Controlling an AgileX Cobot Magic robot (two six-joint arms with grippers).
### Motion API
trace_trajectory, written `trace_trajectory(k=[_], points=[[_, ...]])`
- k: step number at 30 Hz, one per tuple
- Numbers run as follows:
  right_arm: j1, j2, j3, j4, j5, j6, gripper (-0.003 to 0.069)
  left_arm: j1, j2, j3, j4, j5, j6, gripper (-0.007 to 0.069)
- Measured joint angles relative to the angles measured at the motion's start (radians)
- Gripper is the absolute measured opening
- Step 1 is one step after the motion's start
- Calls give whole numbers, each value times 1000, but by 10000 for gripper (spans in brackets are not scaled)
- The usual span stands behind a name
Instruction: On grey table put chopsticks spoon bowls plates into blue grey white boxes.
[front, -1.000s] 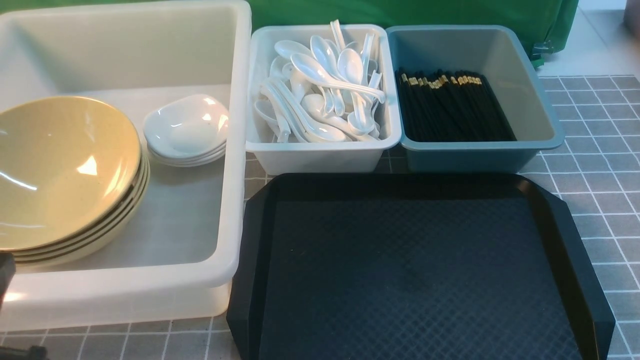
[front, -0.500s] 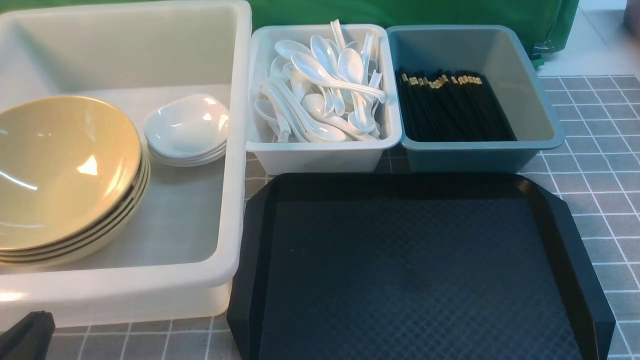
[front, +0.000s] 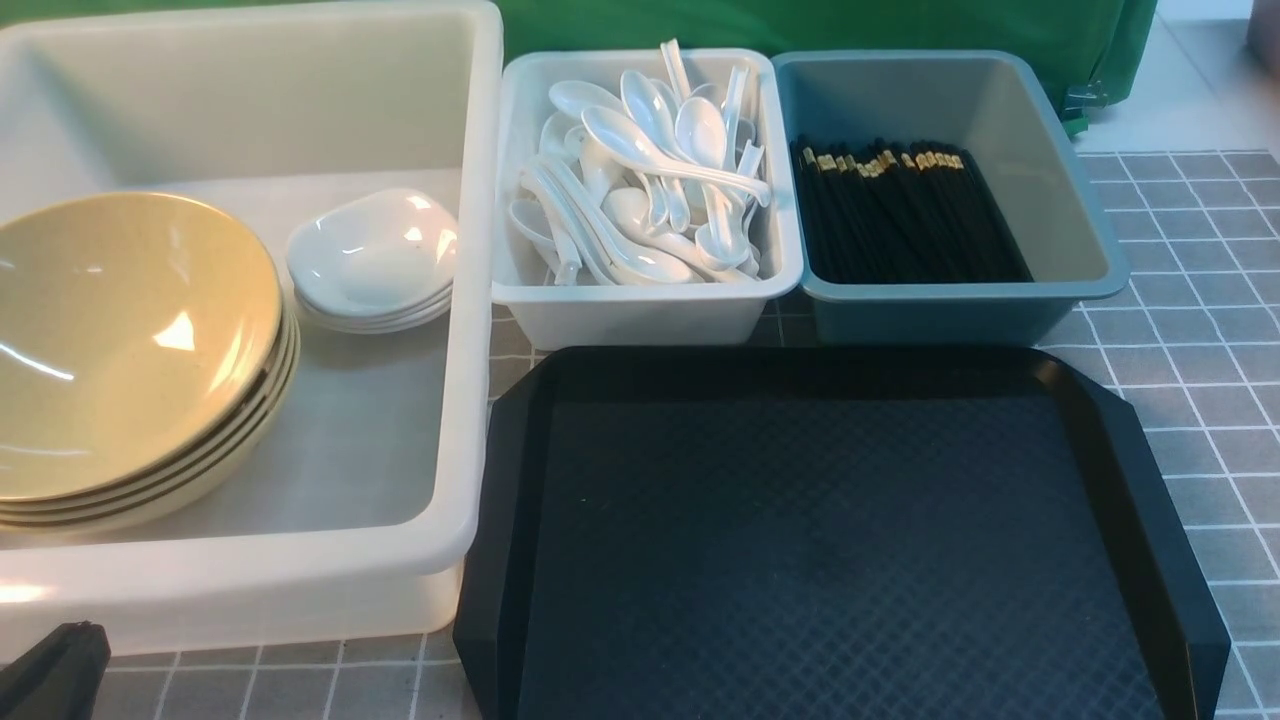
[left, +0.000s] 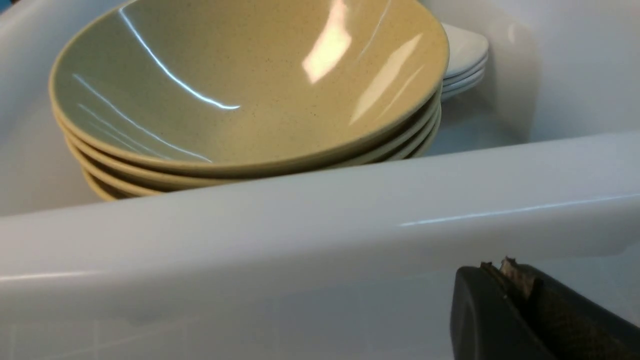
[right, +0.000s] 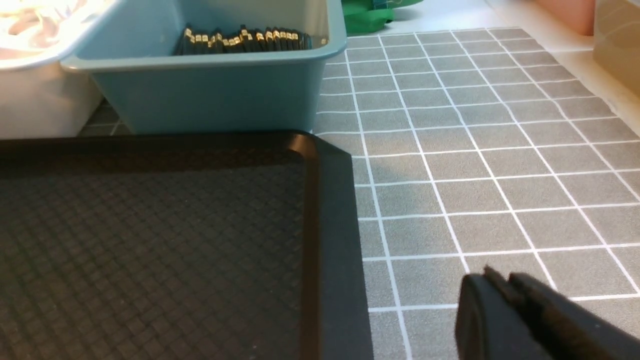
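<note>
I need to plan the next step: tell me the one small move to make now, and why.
Probably none beyond parking both arms: the black cut-corner tray lies bare, the olive-yellow bowls and small white dishes sit in the large translucent tub, the white spoons in the white bin, the black chopsticks in the blue-grey bin. Nothing visible remains to sort.

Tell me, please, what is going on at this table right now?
Nothing is being handled. The olive bowls and small white plates sit stacked in the large white tub, the spoons fill the white bin, and the chopsticks lie in the blue-grey bin. The black tray is bare. The left gripper is shut outside the tub, the right gripper over the grey table, both holding nothing.
</note>
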Motion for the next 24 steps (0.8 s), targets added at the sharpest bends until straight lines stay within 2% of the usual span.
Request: trace_trajectory(k=[24], points=[[0,0,0,0,0,7,97,0,0,0,0,0,0,-11]])
